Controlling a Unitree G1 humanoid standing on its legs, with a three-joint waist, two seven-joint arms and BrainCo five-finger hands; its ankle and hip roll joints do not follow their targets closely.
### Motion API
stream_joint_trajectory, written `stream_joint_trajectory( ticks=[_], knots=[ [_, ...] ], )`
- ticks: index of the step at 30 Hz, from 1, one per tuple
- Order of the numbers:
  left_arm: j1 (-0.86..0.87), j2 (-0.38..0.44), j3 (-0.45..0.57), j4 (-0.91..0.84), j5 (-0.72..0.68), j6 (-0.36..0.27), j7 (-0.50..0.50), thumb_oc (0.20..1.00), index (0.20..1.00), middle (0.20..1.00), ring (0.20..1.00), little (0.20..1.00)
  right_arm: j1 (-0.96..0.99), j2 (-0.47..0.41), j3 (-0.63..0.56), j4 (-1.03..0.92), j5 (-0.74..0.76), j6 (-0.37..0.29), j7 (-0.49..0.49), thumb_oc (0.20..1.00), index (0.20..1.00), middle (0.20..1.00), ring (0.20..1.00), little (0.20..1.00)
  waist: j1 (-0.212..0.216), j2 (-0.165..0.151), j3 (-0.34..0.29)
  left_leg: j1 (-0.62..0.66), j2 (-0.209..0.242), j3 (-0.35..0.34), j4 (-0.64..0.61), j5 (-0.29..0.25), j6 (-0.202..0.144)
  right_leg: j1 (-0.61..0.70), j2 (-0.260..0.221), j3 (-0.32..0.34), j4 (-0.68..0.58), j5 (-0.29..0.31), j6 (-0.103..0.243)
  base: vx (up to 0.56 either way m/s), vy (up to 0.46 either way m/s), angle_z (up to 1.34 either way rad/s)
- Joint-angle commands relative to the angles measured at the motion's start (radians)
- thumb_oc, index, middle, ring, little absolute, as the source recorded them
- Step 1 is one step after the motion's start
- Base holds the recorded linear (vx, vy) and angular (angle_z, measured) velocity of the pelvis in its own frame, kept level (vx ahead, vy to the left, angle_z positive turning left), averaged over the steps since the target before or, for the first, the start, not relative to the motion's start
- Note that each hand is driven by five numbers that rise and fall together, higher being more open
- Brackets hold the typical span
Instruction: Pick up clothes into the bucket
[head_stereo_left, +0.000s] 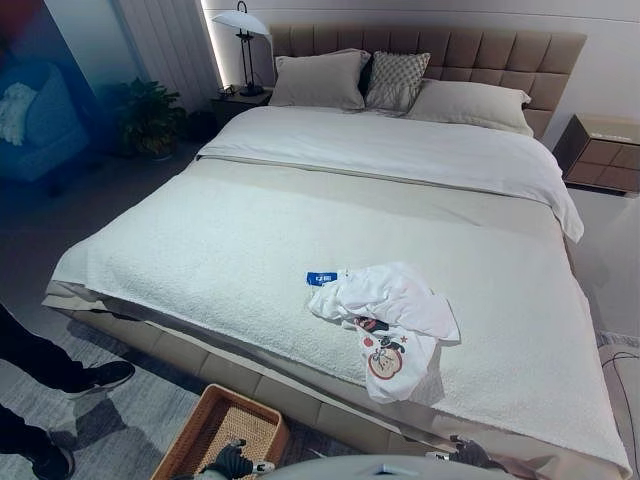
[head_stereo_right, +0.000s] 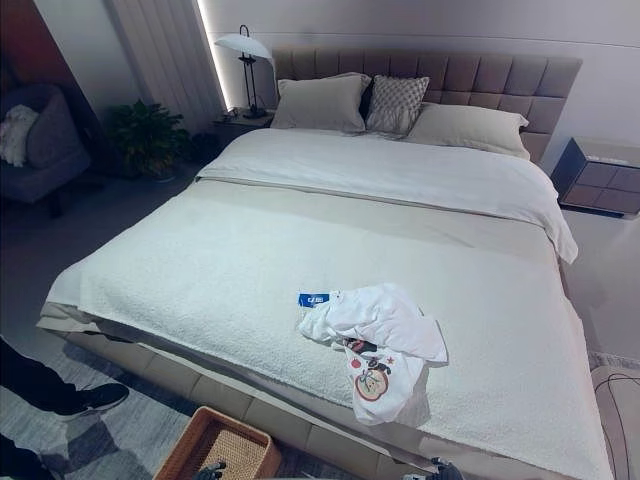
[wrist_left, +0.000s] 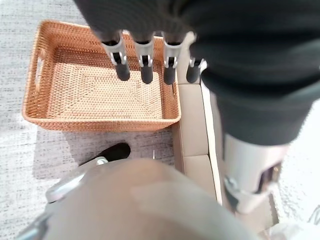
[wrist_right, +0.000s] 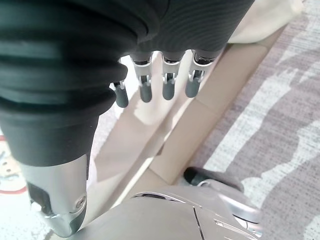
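You face a large bed (head_stereo_left: 300, 230); the white clothes (head_stereo_left: 385, 320) lie crumpled near its foot edge. On the rug below stands the wicker bucket (wrist_left: 65, 117), empty. Your left hand (wrist_left: 145, 60) and right hand (wrist_right: 155, 80) hang with fingers straight, holding nothing.

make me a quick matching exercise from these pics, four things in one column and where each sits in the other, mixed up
Things:
1. white garment
2. wicker basket
3. lamp
4. patterned cushion

Places:
A. on the nightstand beside the headboard
B. on the floor at the foot of the bed
C. between the pillows at the headboard
D. on the blanket near the bed's foot edge

Pairs: 1-D, 2-B, 3-A, 4-C
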Motion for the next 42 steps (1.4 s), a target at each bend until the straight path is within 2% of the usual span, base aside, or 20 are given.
stream_joint_trajectory(
  ticks=[1,10,14,18,19,20,23,26,27,32,33,38,40,42],
  knots=[
    [-0.027,-0.022,0.022,0.002,0.016,-0.008,-0.004,1.0,1.0,1.0,1.0,1.0,-0.063,0.017,0.029,0.028,-0.029,0.001,0.001,1.0,1.0,1.0,1.0,1.0,-0.014,-0.081,0.014,-0.026,-0.05,-0.017,0.049,-0.067,-0.015,0.094,-0.071,-0.012,-0.073,0.002,0.068,0.0,0.0,0.0],
    [-0.028,-0.026,0.018,-0.004,0.015,-0.01,0.0,1.0,1.0,1.0,1.0,1.0,-0.061,0.018,0.026,0.024,-0.021,-0.005,-0.002,1.0,1.0,1.0,1.0,1.0,-0.016,-0.078,0.015,-0.027,-0.053,-0.019,0.05,-0.068,-0.013,0.093,-0.073,-0.01,-0.072,0.001,0.068,0.0,0.0,0.0],
    [-0.025,-0.026,0.019,-0.006,0.011,-0.009,0.004,1.0,1.0,1.0,1.0,1.0,-0.064,0.021,0.007,-0.014,0.027,-0.015,-0.011,1.0,1.0,1.0,1.0,1.0,-0.017,-0.078,0.019,-0.029,-0.056,-0.02,0.055,-0.07,-0.011,0.089,-0.074,-0.008,-0.063,-0.003,0.068,0.0,0.0,0.0],
    [-0.019,-0.021,0.025,-0.019,0.009,-0.013,0.015,1.0,1.0,1.0,1.0,1.0,-0.077,0.004,-0.012,-0.161,0.086,-0.041,-0.027,1.0,1.0,1.0,1.0,1.0,-0.018,-0.073,0.031,-0.042,-0.059,-0.021,0.065,-0.072,-0.008,0.07,-0.079,0.0,-0.036,-0.009,0.066,-0.01,0.005,0.0],
    [-0.014,-0.015,0.027,-0.034,0.012,-0.017,0.024,1.0,1.0,1.0,1.0,1.0,-0.089,-0.022,-0.01,-0.258,0.074,-0.056,-0.039,1.0,1.0,1.0,1.0,1.0,-0.018,-0.071,0.043,-0.054,-0.062,-0.022,0.071,-0.072,-0.007,0.051,-0.081,0.004,-0.02,-0.011,0.066,-0.04,0.015,-0.01],
    [-0.014,-0.016,0.027,-0.034,0.012,-0.016,0.024,1.0,1.0,1.0,1.0,1.0,-0.089,-0.022,-0.01,-0.259,0.074,-0.055,-0.039,1.0,1.0,1.0,1.0,1.0,-0.018,-0.071,0.043,-0.055,-0.062,-0.022,0.071,-0.072,-0.007,0.05,-0.081,0.004,-0.019,-0.012,0.066,-0.05,0.012,-0.02],
    [-0.007,-0.008,0.028,-0.063,0.012,-0.026,0.037,1.0,1.0,1.0,1.0,1.0,-0.113,-0.083,-0.023,-0.428,0.037,-0.071,-0.069,1.0,1.0,1.0,1.0,1.0,-0.016,-0.066,0.062,-0.081,-0.066,-0.027,0.078,-0.068,-0.004,0.016,-0.084,0.007,0.011,-0.016,0.067,-0.06,0.016,0.02],
    [-0.018,-0.002,0.022,-0.089,0.009,-0.035,0.049,1.0,1.0,1.0,1.0,1.0,-0.164,-0.148,-0.039,-0.552,-0.018,-0.085,-0.104,1.0,1.0,1.0,1.0,1.0,-0.014,-0.059,0.096,-0.122,-0.072,-0.032,0.085,-0.058,0.002,-0.05,-0.09,0.011,0.068,-0.021,0.069,-0.14,0.034,0.01],
    [-0.03,0.005,0.015,-0.108,0.003,-0.04,0.063,1.0,1.0,1.0,1.0,1.0,-0.208,-0.184,-0.051,-0.609,-0.054,-0.089,-0.139,1.0,1.0,1.0,1.0,1.0,-0.013,-0.052,0.127,-0.153,-0.078,-0.041,0.087,-0.047,0.009,-0.107,-0.096,0.015,0.122,-0.026,0.068,-0.18,0.042,0.0],
    [-0.064,0.016,0.008,-0.136,-0.017,-0.049,0.101,1.0,1.0,1.0,1.0,1.0,-0.314,-0.231,-0.069,-0.665,-0.106,-0.092,-0.227,1.0,1.0,1.0,1.0,1.0,0.0,-0.041,0.181,-0.222,-0.089,-0.051,0.079,-0.014,0.02,-0.217,-0.113,0.015,0.194,-0.035,0.064,-0.15,0.02,0.05],
    [-0.069,0.019,-0.003,-0.154,-0.03,-0.056,0.119,1.0,1.0,1.0,1.0,1.0,-0.36,-0.25,-0.079,-0.64,-0.12,-0.089,-0.279,1.0,1.0,1.0,1.0,1.0,0.011,-0.037,0.199,-0.244,-0.091,-0.056,0.078,-0.005,0.019,-0.237,-0.121,0.008,0.197,-0.033,0.064,-0.06,-0.025,0.09],
    [-0.089,0.018,-0.028,-0.2,-0.075,-0.063,0.147,1.0,1.0,1.0,1.0,1.0,-0.476,-0.298,-0.074,-0.59,-0.138,-0.073,-0.357,1.0,1.0,1.0,1.0,1.0,0.033,-0.024,0.249,-0.309,-0.1,-0.069,0.12,-0.003,0.014,-0.28,-0.129,0.0,0.209,-0.029,0.065,-0.06,-0.043,0.1],
    [-0.095,0.017,-0.041,-0.231,-0.1,-0.07,0.16,1.0,1.0,1.0,1.0,1.0,-0.545,-0.332,-0.051,-0.556,-0.158,-0.063,-0.388,1.0,1.0,1.0,1.0,1.0,0.045,-0.015,0.283,-0.349,-0.102,-0.076,0.161,-0.007,0.012,-0.307,-0.133,0.004,0.225,-0.029,0.062,-0.07,-0.027,0.13],
    [-0.105,0.013,-0.074,-0.256,-0.132,-0.075,0.179,1.0,1.0,1.0,1.0,1.0,-0.661,-0.368,0.008,-0.439,-0.164,-0.042,-0.422,1.0,1.0,1.0,1.0,1.0,0.063,-0.006,0.32,-0.392,-0.104,-0.09,0.206,-0.011,0.009,-0.335,-0.133,0.003,0.255,-0.033,0.055,-0.06,-0.041,0.02]
  ],
)
